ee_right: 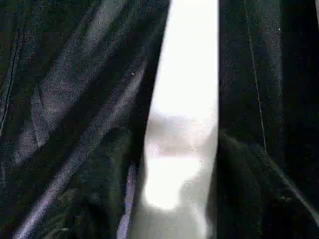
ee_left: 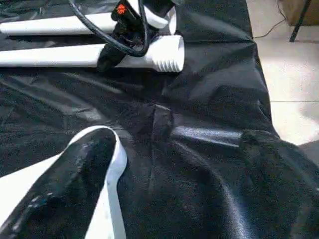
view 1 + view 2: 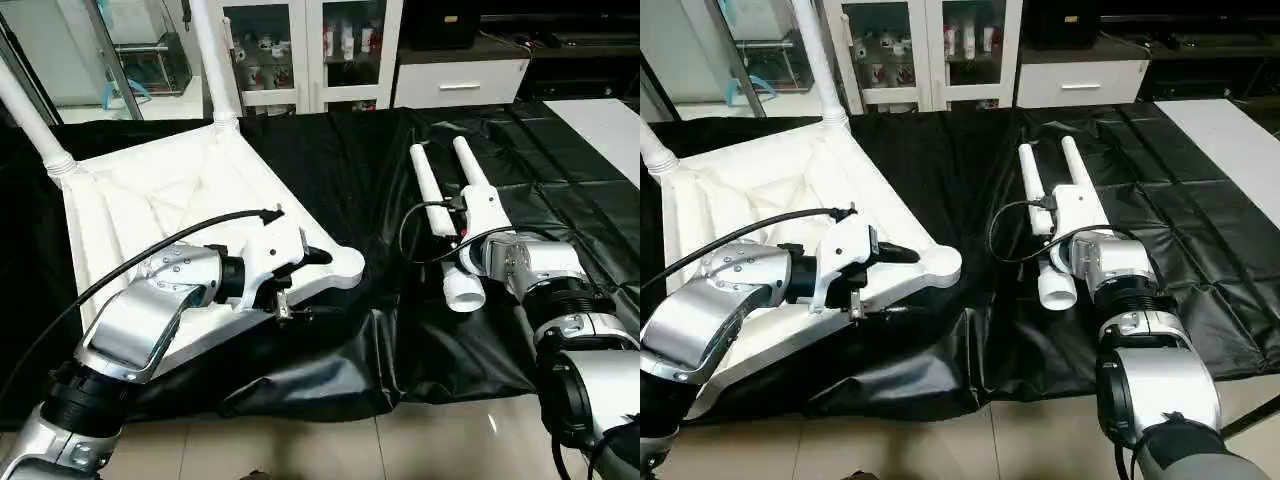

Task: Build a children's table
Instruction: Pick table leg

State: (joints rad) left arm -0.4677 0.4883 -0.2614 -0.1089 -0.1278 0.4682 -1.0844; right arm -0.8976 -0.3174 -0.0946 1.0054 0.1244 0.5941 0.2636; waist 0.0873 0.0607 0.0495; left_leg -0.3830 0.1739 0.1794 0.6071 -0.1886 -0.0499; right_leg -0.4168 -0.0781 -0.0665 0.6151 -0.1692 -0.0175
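Right tool [image 3: 458, 238] straddles smooth white tapered tube leg [image 3: 428, 185].

No readable text, labels, brands, numbers or signs anywhere. Checked white tabletop [image 3: 170, 200], tube legs [image 3: 432, 195], black desk cover [image 3: 350, 160], cabinet [image 3: 300, 50] behind: nothing legible. Small items on cabinet shelves too small to read.
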